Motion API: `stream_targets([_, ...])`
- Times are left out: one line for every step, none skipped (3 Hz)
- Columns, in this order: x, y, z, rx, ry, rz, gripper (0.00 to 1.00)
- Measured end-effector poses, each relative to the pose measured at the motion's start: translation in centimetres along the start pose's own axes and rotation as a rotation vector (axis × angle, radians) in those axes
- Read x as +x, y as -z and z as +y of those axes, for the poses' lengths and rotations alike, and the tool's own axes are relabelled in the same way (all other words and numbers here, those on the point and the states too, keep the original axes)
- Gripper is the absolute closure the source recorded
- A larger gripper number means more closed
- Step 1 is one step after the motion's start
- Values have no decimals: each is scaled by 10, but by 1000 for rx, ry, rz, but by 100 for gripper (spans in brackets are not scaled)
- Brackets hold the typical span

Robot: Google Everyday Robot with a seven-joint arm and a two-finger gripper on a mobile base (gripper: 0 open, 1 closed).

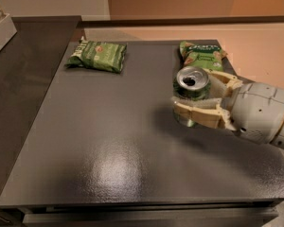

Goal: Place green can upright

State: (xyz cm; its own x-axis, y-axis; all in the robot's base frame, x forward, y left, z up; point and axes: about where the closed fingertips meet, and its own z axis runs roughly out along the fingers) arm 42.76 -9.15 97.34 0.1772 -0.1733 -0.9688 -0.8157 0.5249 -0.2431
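The green can (191, 86) is a small dark green drink can with a silver top and an opened pull-tab hole. It is held upright at the right of the dark grey table (109, 141), its base partly hidden behind a finger, and contact with the table cannot be told. My gripper (199, 98) reaches in from the right on a pale grey arm. Its beige fingers (199, 113) are closed around the can's body, one in front and one behind.
A flat green snack bag (97, 56) lies at the table's far left. A second green snack bag (202, 55) lies at the far right, just behind the can. A darker counter (19, 79) adjoins the table's left side. A white box edge (0, 30) is at top left.
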Motion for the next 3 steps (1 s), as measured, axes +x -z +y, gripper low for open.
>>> stream_targets([8, 4, 0, -10, 63, -3, 100])
stream_targets([18, 7, 0, -12, 61, 9, 100])
stream_targets([31, 8, -1, -10, 38, 23, 100])
